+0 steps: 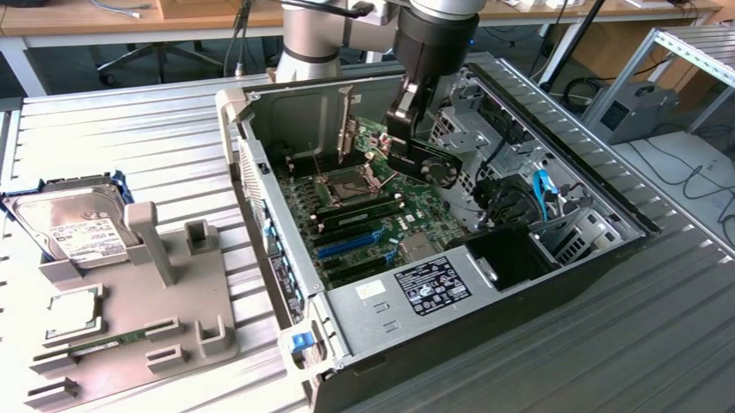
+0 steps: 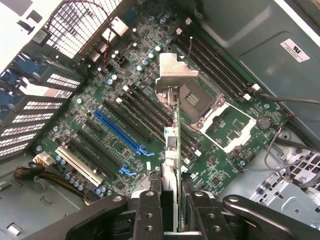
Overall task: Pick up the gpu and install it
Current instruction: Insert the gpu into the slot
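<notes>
A workshop with wooden desks and trailing cables lies behind a ribbed metal worktop, on which an open computer case lies on its side. At about 9 o'clock from the case stands a grey parts holder carrying a hard drive, a CPU and a memory stick. The arm reaches down into the case, and its end effector is clenched on the gpu, held edge-down above the motherboard. In the exterior view the card's fan faces 6 o'clock. In the wrist view the silvery bracket points towards 12 o'clock, with the long blue slot lying at about 9 o'clock of the card's edge. The card hangs clear of the board, not yet seated. The risk, as it seems, is misalignment: if the edge meets the bare CPU socket or a neighbouring slot, pressing down could bend pins or jam the bracket against the case wall.
</notes>
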Action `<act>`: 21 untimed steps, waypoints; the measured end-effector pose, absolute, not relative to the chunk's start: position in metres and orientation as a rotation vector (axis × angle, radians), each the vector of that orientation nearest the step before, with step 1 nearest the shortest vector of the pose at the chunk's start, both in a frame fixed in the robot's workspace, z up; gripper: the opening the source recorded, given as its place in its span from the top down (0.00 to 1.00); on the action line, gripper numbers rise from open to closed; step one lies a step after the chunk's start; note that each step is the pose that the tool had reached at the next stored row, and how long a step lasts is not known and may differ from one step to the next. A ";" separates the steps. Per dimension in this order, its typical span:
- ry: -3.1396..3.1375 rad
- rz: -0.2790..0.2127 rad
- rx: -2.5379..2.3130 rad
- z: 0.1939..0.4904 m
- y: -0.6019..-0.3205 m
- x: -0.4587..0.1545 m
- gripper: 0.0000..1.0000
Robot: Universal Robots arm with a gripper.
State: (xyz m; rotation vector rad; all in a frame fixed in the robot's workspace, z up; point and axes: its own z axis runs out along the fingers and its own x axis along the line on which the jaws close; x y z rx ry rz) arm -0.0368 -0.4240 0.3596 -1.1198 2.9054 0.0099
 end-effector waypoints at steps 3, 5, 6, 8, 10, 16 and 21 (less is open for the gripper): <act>2.901 0.010 -1.131 0.360 -0.424 -0.037 0.74; 2.898 0.010 -1.138 0.359 -0.424 -0.037 0.74; 2.897 0.010 -1.143 0.359 -0.424 -0.037 0.74; 2.894 0.010 -1.148 0.359 -0.424 -0.037 0.74; 2.892 0.010 -1.154 0.359 -0.424 -0.037 0.74; 2.884 0.011 -1.175 0.359 -0.424 -0.037 0.74; 2.878 0.011 -1.190 0.359 -0.424 -0.037 0.74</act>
